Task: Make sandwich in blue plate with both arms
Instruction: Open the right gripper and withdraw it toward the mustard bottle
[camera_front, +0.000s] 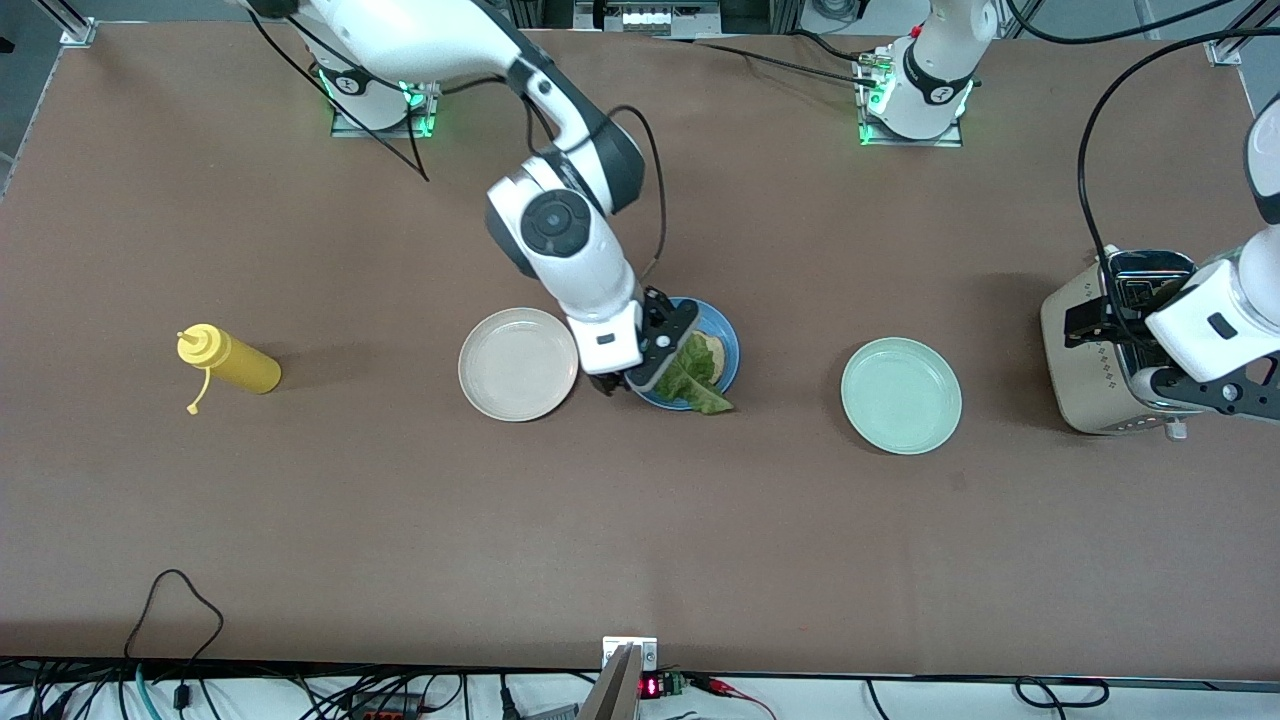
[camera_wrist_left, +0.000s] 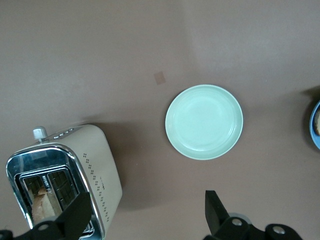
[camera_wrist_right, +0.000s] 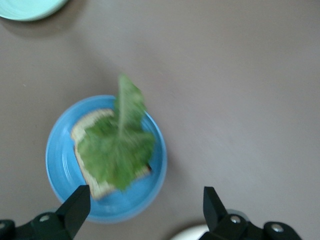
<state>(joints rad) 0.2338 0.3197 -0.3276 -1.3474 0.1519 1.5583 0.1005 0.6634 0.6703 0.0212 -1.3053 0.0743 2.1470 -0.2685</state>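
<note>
On the blue plate (camera_wrist_right: 57, 165), lettuce (camera_wrist_right: 117, 150) tops one bread slice (camera_wrist_right: 87, 135). Your right gripper (camera_wrist_right: 145, 212) hangs over it, open and empty. Your left gripper (camera_wrist_left: 147, 215), likewise, waits above the toaster (camera_wrist_left: 65, 180); its soft, crumbly slice wants an edge grip.

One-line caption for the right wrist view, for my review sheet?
Open right gripper above the blue plate, where a lettuce leaf lies on one bread slice.

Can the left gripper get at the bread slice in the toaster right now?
Probably yes: the left gripper hovers open over the toaster, and the bread slice stands uncovered in its slot.
</note>
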